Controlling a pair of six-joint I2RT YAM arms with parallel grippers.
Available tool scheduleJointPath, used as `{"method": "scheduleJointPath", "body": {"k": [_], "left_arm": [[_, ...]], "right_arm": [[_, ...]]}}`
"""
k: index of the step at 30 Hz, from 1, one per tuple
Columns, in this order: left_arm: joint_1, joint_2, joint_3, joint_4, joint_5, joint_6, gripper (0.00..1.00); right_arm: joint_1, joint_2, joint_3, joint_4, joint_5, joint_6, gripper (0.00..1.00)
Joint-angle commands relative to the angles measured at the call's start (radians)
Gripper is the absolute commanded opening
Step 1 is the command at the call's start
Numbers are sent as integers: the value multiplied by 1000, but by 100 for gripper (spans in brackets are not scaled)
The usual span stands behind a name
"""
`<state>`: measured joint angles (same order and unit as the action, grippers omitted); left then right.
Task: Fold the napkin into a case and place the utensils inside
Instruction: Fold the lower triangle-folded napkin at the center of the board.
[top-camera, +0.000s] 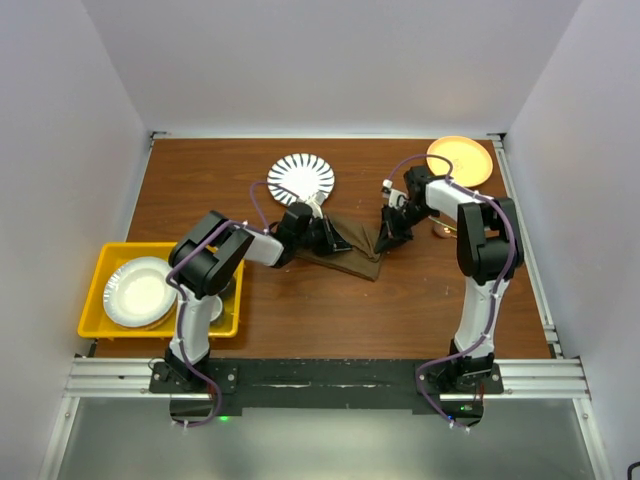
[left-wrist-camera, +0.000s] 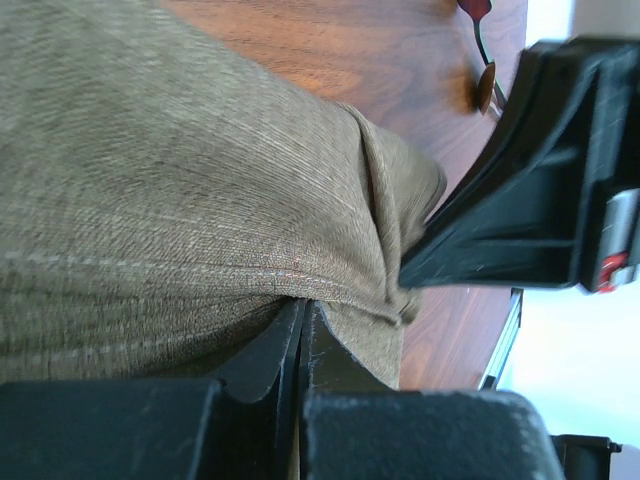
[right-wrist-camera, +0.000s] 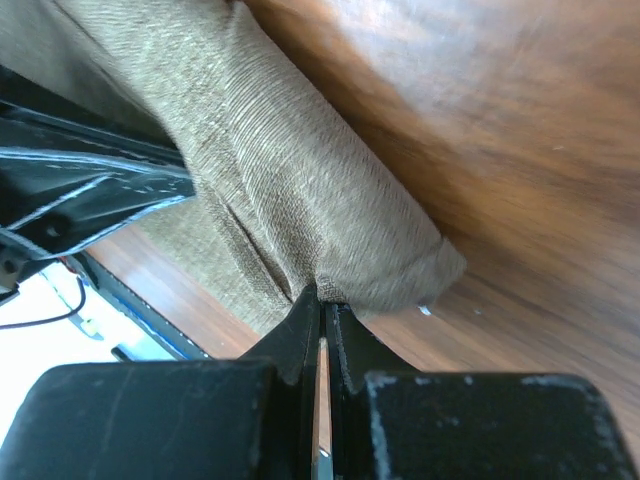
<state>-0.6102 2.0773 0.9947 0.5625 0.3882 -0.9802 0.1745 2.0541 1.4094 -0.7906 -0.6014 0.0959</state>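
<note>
Where places are stated, reference: the napkin (top-camera: 345, 256), olive-brown, doubled into a narrow strip and laid slantwise on the bench (top-camera: 300, 320), between the two arms.
Left jaws: closed tight on the folded edge near the napkin's middle; ribbed cloth is seen bunched just above the tips in the left wrist view.
Right jaws: closed on the napkin's right corner, with a fold of cloth pinched between the tips.
Copper-toned utensil (top-camera: 445, 232): laid on the bench just past the napkin's right end, clear of the cloth.
Second utensil: cannot be made out.
Striped plate (top-camera: 301, 178): set near the napkin, behind its left end.
Orange plate (top-camera: 460, 160): set well beyond the napkin's right end, at the far corner.
Yellow tray (top-camera: 98, 285): placed well left of the napkin, nearer the arm bases.
White plate (top-camera: 140, 292): held inside the yellow tray.
</note>
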Motion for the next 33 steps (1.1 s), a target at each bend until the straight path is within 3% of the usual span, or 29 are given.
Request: {"method": "scheduleJointPath", "body": {"k": [1,5,8,12,16,24,33], "left_arm": [[-5,0,-19,-32,-64,8,0],[-5,-32,-30,11,-6,18,0],[-3,-112,-33,33,83,53,7],[0,-232,-8,-39,141,106,15],[1,-258,25,-65,149,132,16],[0,-68,140,20,166,75,15],[-7,63,208,129,124,8,13]], "right_arm": [[26,18,-33,51,-6,41,0],[25,55,-32,62,51,18,0],[23,58,-46,67,83,2,0],[16,55,-30,53,124,-45,0],[13,83,40,16,208,-143,0],[0,132,172,-59,255,-306,0],[0,130,209,-81,203,-346,2]]}}
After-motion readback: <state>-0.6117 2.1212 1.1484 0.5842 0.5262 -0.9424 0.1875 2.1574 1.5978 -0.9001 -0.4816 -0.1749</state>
